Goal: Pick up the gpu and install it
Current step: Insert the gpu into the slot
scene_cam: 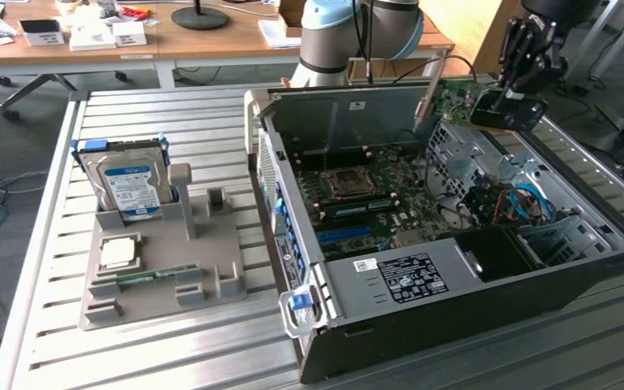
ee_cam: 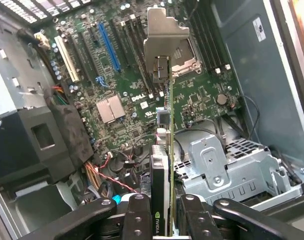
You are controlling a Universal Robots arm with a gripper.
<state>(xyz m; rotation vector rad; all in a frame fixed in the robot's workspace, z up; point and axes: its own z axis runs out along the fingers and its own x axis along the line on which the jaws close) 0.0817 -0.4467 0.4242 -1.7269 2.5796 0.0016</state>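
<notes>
One gpu (scene_cam: 455, 97), a green board with a silver bracket (ee_cam: 164, 35), gripped edge-on between the fingers (ee_cam: 137, 220) of the gripper (scene_cam: 504, 110). The fingers are partly closed and clamped on the end of the card away from the bracket. Location: upper right of the exterior view, in the air over the far side of the open computer case (scene_cam: 486, 313), not seated in any slot. One motherboard (ee_cam: 117, 100) with a blue slot (ee_cam: 109, 47) lies beneath the card inside the case. One hard drive (scene_cam: 130, 185) stands upright in a grey holder (scene_cam: 166, 252) at the exterior view's left, well apart from the case, on the slatted metal counter (scene_cam: 41, 309).
</notes>
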